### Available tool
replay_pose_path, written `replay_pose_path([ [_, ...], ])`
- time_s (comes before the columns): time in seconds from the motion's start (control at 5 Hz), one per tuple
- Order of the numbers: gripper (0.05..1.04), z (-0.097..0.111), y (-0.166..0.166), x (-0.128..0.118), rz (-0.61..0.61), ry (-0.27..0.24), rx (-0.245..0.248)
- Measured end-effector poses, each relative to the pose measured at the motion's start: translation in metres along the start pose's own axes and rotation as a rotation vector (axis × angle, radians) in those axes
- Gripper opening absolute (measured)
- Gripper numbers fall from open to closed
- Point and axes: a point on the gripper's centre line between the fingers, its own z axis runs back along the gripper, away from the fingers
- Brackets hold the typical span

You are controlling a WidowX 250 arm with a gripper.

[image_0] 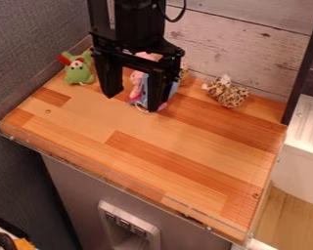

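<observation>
Under the parted pincer [133, 102] — striped wood counter [179, 163], clear rim [120, 184], grey wall [28, 44]

At the back left of the butcher-block tabletop [152, 151], we find a green plush toy [80, 74] with red at its head. Toward the back right, near the weathered plank wall [244, 46], we have a brown-spotted plush toy [229, 94]. A dark gray partition [28, 49] rises along our left side, and a black post [305, 63] stands at the right, with a white ridged surface [307, 119] beyond it. Below the tabletop, we see a socket panel [126, 225] set against a gray front [67, 195].
</observation>
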Motion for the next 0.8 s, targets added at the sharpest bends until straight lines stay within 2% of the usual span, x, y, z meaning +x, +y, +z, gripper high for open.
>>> replay_pose_path([
  [0.2,0.999,-0.005,0.020,0.016,-0.117,0.015,-0.006],
  [0.8,0.997,-0.011,0.111,0.123,-0.755,0.005,-0.002],
])
